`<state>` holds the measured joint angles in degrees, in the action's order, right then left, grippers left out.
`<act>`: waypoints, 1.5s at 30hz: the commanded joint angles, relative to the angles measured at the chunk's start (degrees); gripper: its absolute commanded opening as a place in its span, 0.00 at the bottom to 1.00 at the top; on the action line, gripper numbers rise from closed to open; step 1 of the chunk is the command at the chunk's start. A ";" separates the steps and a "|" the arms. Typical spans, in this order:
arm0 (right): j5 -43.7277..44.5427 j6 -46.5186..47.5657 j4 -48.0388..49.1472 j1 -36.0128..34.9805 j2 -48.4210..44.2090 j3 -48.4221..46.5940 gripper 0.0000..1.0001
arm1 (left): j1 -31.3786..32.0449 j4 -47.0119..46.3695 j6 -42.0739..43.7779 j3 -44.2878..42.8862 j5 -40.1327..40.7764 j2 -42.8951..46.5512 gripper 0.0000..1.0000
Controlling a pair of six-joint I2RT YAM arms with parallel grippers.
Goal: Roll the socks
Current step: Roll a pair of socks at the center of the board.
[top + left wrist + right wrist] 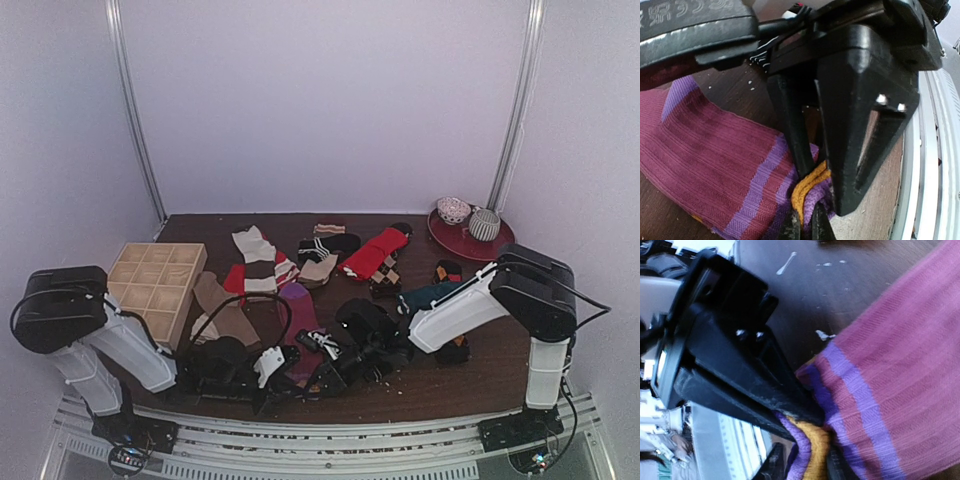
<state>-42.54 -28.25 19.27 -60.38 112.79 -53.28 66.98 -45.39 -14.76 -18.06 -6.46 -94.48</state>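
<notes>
A magenta-purple sock [299, 305] with violet stripes and an orange end lies flat near the front middle of the table. Both grippers meet at its near end. My left gripper [806, 226] is shut on the bunched orange and purple edge [807, 192]. The right gripper's black body [860, 100] stands right beside it. My right gripper [805, 467] is open a little, with the same orange fold [817, 455] loose between its fingers. From above, the left gripper [280, 362] and the right gripper [322, 368] almost touch. The rest of the sock [900, 365] lies spread out behind them.
Several other socks lie in a pile at the table's middle [330, 255], among them a red one [375, 252] and a tan one [225, 310]; a dark teal one [430, 295] lies apart to the right. A wooden compartment box [155, 285] stands at the left. A red plate [470, 238] with two rolled bundles sits at the back right.
</notes>
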 commanded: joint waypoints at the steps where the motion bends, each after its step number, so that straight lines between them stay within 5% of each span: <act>1: 5.49 3.86 -7.38 -0.23 -1.03 3.56 0.38 | 0.08 2.93 -5.04 -1.54 2.62 -1.39 0.00; 9: 24.39 18.79 7.91 -3.12 -17.78 17.32 0.61 | -0.45 14.95 -17.36 -4.97 -1.52 -4.14 0.00; 17: 31.93 30.65 18.19 -8.34 -16.06 20.83 0.63 | -2.09 11.54 -24.03 -2.44 -8.17 -8.07 0.00; 27: 42.08 35.42 18.72 -10.70 -11.98 16.52 0.62 | -2.11 10.15 -23.96 -1.80 -9.69 -8.84 0.00; 33: 40.14 33.56 16.43 -10.62 -8.91 14.59 0.41 | -2.12 9.96 -23.33 -1.42 -9.70 -8.25 0.00; 38: 37.63 30.28 11.79 -10.25 -5.70 11.68 0.06 | -2.12 9.86 -22.68 -1.40 -9.44 -7.60 0.00; 40: 37.02 27.47 10.88 -9.78 -5.17 11.52 0.00 | -2.12 10.81 -22.17 -1.44 -8.53 -6.68 0.00; 42: 34.79 24.31 10.74 -9.04 -5.26 12.12 0.00 | -2.12 12.28 -20.92 -1.15 -6.54 -4.40 0.19; 45: 30.53 18.01 9.21 -7.29 -5.41 12.42 0.00 | -2.12 16.50 -17.65 -0.24 -0.74 2.43 0.60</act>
<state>-7.90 -1.56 34.02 -69.97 105.25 -40.93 64.10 -43.94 -36.42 -21.08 -12.88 -96.82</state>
